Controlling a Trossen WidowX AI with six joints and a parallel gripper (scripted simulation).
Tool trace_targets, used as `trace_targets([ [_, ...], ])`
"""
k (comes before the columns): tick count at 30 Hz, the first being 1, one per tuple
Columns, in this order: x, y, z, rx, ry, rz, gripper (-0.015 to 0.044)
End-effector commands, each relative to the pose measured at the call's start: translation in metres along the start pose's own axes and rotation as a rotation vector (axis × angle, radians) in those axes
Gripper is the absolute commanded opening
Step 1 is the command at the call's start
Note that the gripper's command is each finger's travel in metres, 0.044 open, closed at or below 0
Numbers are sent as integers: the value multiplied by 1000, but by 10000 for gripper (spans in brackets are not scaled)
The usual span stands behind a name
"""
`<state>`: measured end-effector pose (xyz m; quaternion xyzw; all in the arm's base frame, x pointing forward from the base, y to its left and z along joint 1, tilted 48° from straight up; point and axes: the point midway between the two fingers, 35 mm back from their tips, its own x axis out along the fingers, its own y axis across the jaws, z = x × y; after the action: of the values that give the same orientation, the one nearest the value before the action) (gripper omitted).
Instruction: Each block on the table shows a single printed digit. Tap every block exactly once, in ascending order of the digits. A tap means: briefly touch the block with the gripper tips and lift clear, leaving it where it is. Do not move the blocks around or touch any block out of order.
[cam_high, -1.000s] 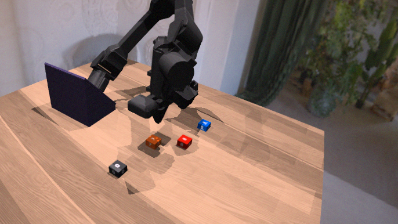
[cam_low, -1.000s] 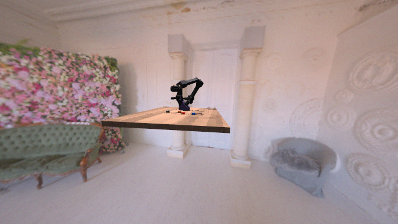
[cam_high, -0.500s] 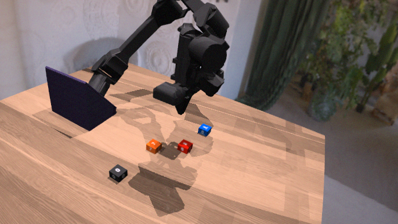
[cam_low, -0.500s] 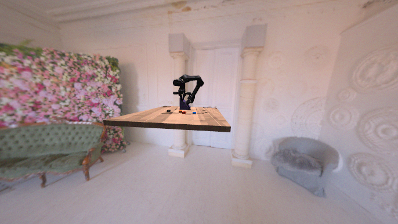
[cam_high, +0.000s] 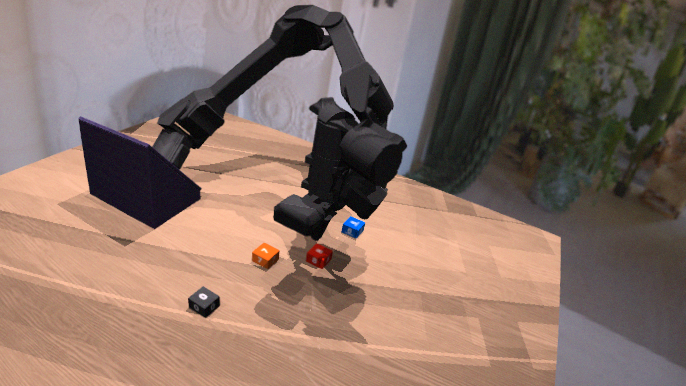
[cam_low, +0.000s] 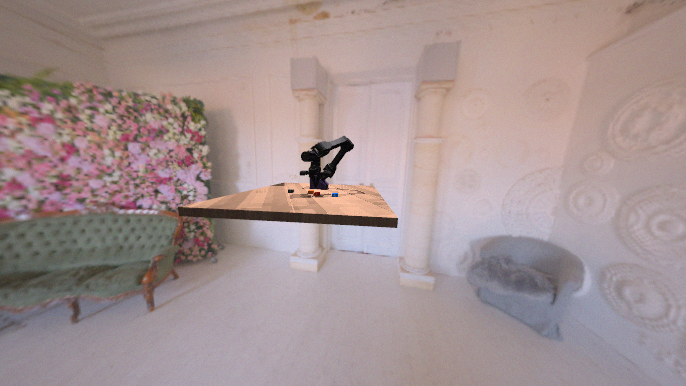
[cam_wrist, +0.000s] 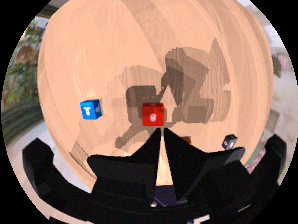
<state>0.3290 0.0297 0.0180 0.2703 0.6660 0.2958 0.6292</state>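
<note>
While hovering with the hand closed and empty, apparently aiming almost straight down at the red block.

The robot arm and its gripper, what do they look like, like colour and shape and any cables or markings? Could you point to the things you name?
The arm (cam_high: 250, 67) (cam_low: 331, 145) is black, with angular, faceted links and chunky joints. The gripper (cam_high: 316, 237) (cam_wrist: 161, 131) is black too, with broad, wedge-shaped fingers tapering to narrow tips. No cables show, and I can't make out any lettering.
</note>
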Motion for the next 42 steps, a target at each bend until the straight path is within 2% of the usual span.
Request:
trace_targets([
  [1, 7, -1, 2, 6, -17, 3, 20],
  [26, 36, 0, 2, 6, -17, 5, 20],
  [30, 8, -1, 2, 6, -17, 3, 20],
  [34, 6, -1, 2, 6, -17, 3, 20],
  [36, 1, 9, 0, 6, -17, 3, 72],
  [42, -42, 95, -31, 8, -15, 3, 230],
])
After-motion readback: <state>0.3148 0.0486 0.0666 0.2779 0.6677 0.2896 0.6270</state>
